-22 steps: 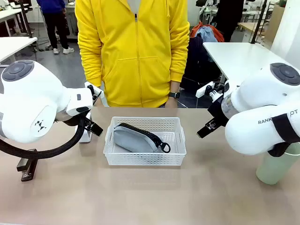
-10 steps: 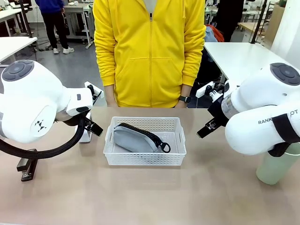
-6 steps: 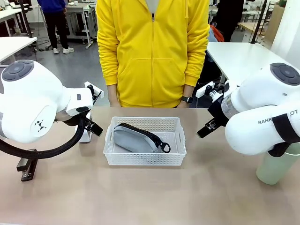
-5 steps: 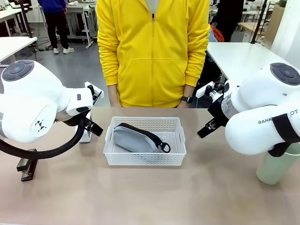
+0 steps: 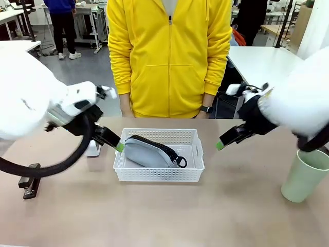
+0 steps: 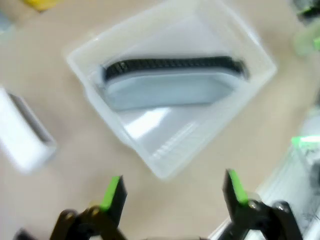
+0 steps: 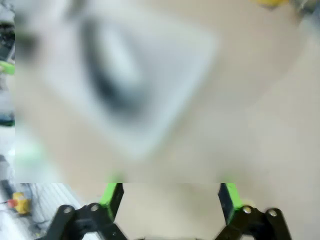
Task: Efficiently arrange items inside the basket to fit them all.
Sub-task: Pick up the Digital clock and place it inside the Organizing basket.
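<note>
– At the front camera, what changed?
– Both arms have lifted, blurred. The left gripper (image 5: 110,140) is now by the left end of the basket (image 5: 159,177), the right gripper (image 5: 226,140) off its right end. One pouch (image 5: 146,153) lies inside; one box (image 5: 93,149), one stapler (image 5: 30,181) and one cup (image 5: 304,176) wait on the table (image 5: 164,216).
– Left wrist?
– Left gripper (image 6: 172,187) spread wide, empty, above the one basket (image 6: 165,150); pouch (image 6: 170,87) inside, box (image 6: 22,135) beside.
– Right wrist?
– Heavy blur. Right gripper (image 7: 170,192) released, holding nothing; basket (image 7: 190,60) and pouch (image 7: 110,75) ahead.
</note>
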Controlling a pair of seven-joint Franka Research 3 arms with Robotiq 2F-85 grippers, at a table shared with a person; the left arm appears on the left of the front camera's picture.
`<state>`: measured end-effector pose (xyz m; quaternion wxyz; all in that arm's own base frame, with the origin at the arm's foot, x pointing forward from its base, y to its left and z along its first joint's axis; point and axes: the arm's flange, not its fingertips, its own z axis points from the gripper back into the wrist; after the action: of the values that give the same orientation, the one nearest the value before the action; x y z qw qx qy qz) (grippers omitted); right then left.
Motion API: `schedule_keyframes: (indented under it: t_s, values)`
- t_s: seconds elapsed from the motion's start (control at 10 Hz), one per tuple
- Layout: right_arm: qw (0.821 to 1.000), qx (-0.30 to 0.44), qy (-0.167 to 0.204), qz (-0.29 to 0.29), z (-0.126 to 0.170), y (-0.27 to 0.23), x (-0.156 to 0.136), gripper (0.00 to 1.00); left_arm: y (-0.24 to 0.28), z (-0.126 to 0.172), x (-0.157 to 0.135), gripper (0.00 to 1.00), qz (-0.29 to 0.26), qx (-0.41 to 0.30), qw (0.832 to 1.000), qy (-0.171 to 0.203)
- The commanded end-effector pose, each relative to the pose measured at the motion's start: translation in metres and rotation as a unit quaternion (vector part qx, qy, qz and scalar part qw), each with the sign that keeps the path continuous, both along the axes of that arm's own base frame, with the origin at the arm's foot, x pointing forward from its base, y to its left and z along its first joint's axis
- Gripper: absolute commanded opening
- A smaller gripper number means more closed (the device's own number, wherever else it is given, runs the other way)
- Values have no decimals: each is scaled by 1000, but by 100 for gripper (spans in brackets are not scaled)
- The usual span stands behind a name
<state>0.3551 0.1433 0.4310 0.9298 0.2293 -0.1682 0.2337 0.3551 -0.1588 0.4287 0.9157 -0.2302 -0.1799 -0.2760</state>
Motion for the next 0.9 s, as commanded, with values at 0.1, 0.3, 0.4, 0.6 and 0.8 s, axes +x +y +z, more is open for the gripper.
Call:
schedule_keyframes:
  t_s: [0.1, 0.3, 0.4, 0.6, 0.8]
  values:
    - [967, 249, 37, -30, 65, -115, -49, 100, 95, 44, -58, 100, 29, -236, 971, 34]
    - [931, 359, -17, -62, 75, -190, -97, 100, 170, 42, -99, 100, 68, -391, 918, 12]
    - [905, 410, -46, -101, 68, -228, -123, 100, 206, 34, -119, 100, 109, -450, 886, -17]
    - [869, 459, -71, -169, 43, -279, -158, 100, 245, 10, -142, 100, 162, -495, 853, -41]
    - [841, 488, -78, -220, 17, -308, -180, 100, 259, -13, -148, 100, 231, -518, 823, -23]
